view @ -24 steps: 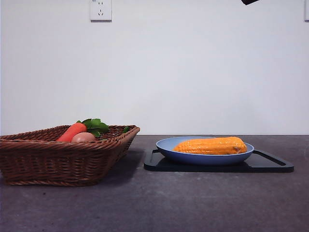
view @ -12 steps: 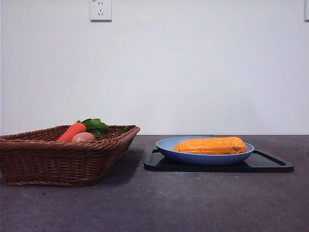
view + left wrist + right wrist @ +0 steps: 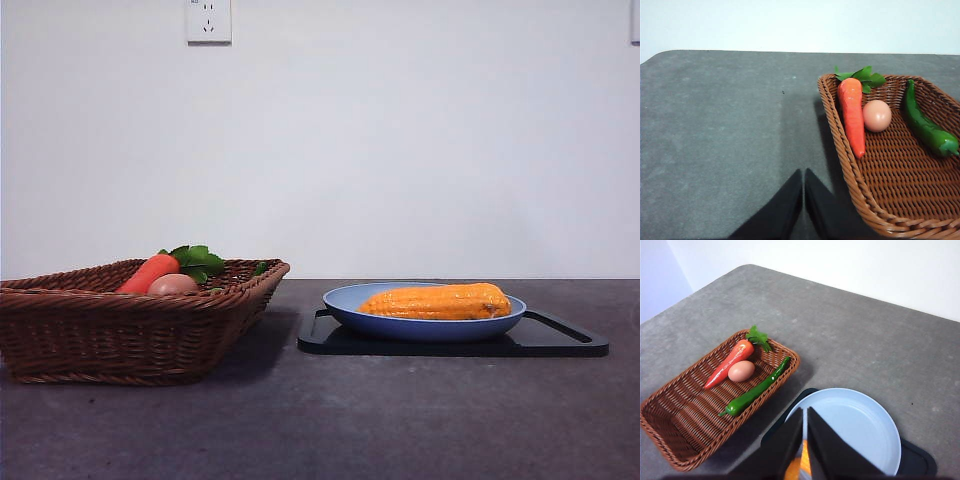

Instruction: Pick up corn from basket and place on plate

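So: right gripper (image 3: 804,450) is clenched on nothing, high above the plate (image 3: 860,425). Left gripper (image 3: 803,200) is also pressed closed and empty, just beside the basket (image 3: 850,170) rim. Corn (image 3: 436,301) lies lengthwise in the plate, which sits on the black tray (image 3: 555,338). Basket, close beside the plate, holds carrot (image 3: 852,115), egg (image 3: 876,115) and green pepper (image 3: 926,126).
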